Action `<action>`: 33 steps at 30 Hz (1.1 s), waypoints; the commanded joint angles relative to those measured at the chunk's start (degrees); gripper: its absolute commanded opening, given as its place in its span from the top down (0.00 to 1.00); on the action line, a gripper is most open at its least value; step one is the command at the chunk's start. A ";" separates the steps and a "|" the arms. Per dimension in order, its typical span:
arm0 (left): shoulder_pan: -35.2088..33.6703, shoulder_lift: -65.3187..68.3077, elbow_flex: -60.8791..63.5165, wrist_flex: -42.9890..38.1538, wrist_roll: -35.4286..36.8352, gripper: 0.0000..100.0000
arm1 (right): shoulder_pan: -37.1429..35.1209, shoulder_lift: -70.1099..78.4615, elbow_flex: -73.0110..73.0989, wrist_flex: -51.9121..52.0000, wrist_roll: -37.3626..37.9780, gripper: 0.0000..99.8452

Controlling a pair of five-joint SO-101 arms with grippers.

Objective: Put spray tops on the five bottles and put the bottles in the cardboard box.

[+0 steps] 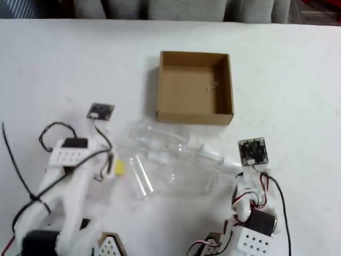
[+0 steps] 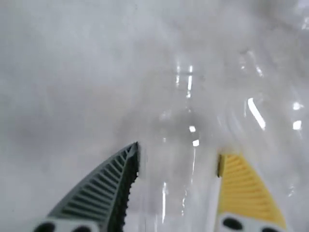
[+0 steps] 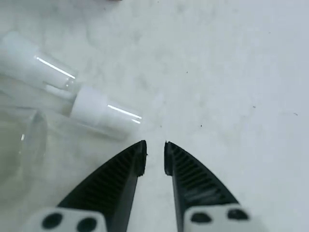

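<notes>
Overhead, a cardboard box (image 1: 194,116) lies beyond; wrist-close, left fingers (image 2: 104,193) gape around a clear bottle (image 2: 178,159), right fingers (image 3: 116,179) barely parted, empty.

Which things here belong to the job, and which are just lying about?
Job: cardboard box; clear bottles; white spray tops; left gripper; right gripper.
Lying about: grey furniture beyond the table.
</notes>
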 commanded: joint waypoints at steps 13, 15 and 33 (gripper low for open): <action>-0.57 8.84 -6.77 -2.64 -3.16 0.95 | -0.22 -0.13 0.44 0.84 1.05 0.96; -1.89 8.75 -7.65 -2.73 -3.16 0.98 | 0.22 -0.13 0.44 0.84 1.14 0.96; -13.58 8.84 -10.99 -2.99 -3.16 0.98 | -2.24 9.98 -20.48 0.31 1.85 0.98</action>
